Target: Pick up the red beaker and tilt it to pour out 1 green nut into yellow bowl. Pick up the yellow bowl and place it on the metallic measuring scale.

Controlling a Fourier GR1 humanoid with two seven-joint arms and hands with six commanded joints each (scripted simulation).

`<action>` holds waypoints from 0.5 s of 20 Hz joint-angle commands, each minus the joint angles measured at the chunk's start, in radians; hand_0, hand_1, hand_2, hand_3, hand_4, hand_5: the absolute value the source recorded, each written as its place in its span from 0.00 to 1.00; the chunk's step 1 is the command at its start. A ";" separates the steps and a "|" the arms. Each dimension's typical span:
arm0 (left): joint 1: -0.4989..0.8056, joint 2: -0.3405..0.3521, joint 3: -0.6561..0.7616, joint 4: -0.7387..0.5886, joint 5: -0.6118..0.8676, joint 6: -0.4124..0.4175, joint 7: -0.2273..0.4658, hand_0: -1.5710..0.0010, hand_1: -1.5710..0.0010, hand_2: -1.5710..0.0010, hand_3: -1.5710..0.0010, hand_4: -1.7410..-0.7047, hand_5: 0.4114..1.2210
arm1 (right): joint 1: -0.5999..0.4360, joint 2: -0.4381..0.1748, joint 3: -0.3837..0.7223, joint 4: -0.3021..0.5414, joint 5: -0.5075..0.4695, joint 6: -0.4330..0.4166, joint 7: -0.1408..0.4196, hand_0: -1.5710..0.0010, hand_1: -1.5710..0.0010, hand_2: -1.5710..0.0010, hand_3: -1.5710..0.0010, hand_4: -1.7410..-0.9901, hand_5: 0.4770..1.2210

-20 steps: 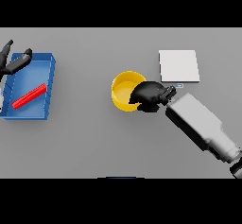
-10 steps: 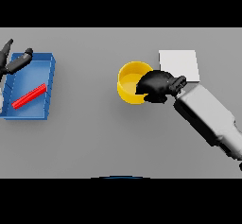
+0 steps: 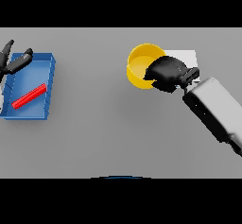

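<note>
My right hand point(image 3: 168, 73) is curled round the near right rim of the yellow bowl point(image 3: 140, 63) and holds it. The bowl sits just left of the pale metallic scale point(image 3: 189, 57), most of which is hidden behind my hand and the bowl. The bowl's inside looks plain yellow; no nut shows in it. A red beaker point(image 3: 29, 96) lies on its side in the blue tray point(image 3: 47, 90) at the far left. My left hand point(image 3: 13, 62) rests over the tray's far left corner with its fingers straight.
The blue tray's walls stand around the red beaker at the left edge. Bare grey table point(image 3: 104, 133) stretches between the tray and the bowl and across the whole front.
My right hand has carried the yellow bowl up and to the right, toward the scale. It now covers much of the scale. The left hand and the tray have stayed put.
</note>
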State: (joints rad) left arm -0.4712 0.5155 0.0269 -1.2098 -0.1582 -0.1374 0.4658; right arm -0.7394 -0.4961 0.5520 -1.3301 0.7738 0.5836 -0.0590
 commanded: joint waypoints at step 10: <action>0.019 0.009 0.008 -0.053 0.017 -0.004 0.060 1.00 1.00 1.00 1.00 0.86 0.43 | -0.069 -0.055 -0.084 0.270 0.026 -0.189 -0.045 0.00 0.00 0.01 0.27 0.00 1.00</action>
State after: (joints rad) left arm -0.4519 0.5242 0.0354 -1.2629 -0.1409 -0.1415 0.5249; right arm -0.8081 -0.5518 0.4678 -1.0599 0.8008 0.3946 -0.0987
